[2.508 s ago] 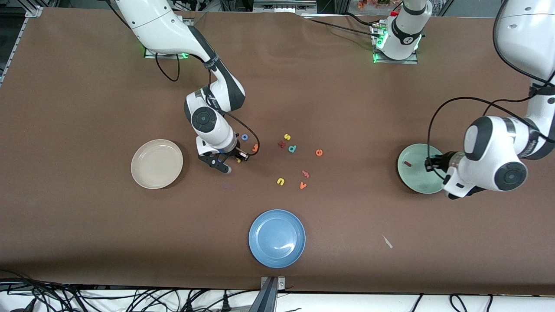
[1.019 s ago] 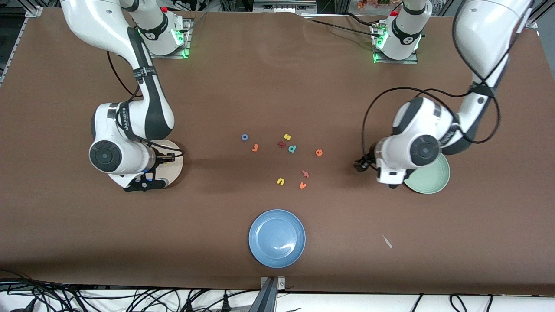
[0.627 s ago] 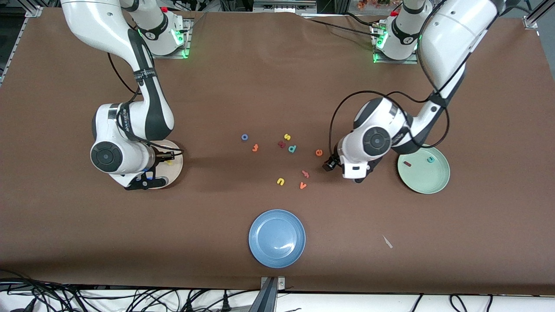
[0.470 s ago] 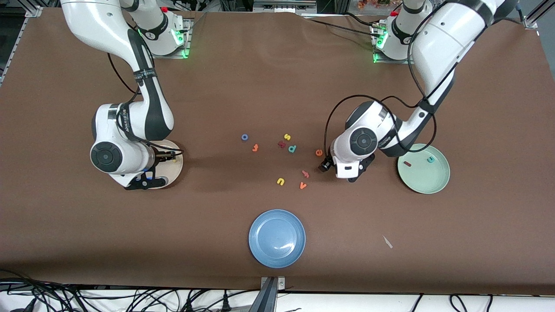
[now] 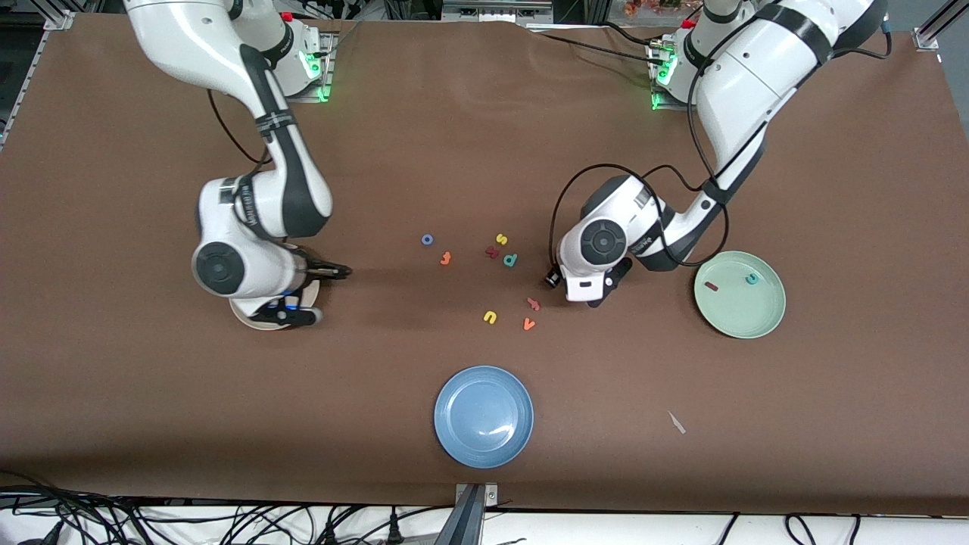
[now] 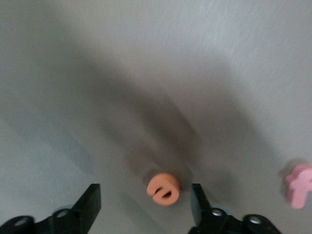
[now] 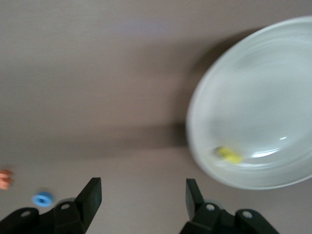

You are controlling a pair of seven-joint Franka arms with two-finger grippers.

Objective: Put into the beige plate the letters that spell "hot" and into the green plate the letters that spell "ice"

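Front view, clock: 12 o'clock points toward the robots' bases.
Green plate (image 5: 738, 327): sits at the left arm's end of the tabletop. It already holds the dark red "i" (image 5: 710, 286) and the teal "c" (image 5: 751, 278), so "ice" lacks one letter.
Orange "e" (image 6: 163, 188): lies on the tabletop at about 9 o'clock from the green plate, hidden under the left wrist in the front view.
Left end effector (image 6: 145, 190): fingers wide, straddling the "e" without touching it, set for a pinch from both sides.
Beige plate (image 7: 195, 126): mostly covered by the right arm. A blurred yellow piece (image 7: 228, 154) lies in it, probably the "h".
Right end effector (image 7: 142, 187): wide and empty, over bare tabletop just beside the beige plate's 3 o'clock rim, pointing toward the loose letters.
Blue "o" (image 5: 427, 239) and orange "t" (image 5: 446, 258): on the tabletop at about 3 o'clock from the beige plate, not yet collected.
Judgement: the "e" is next for the left arm and the "o" or "t" for the right.
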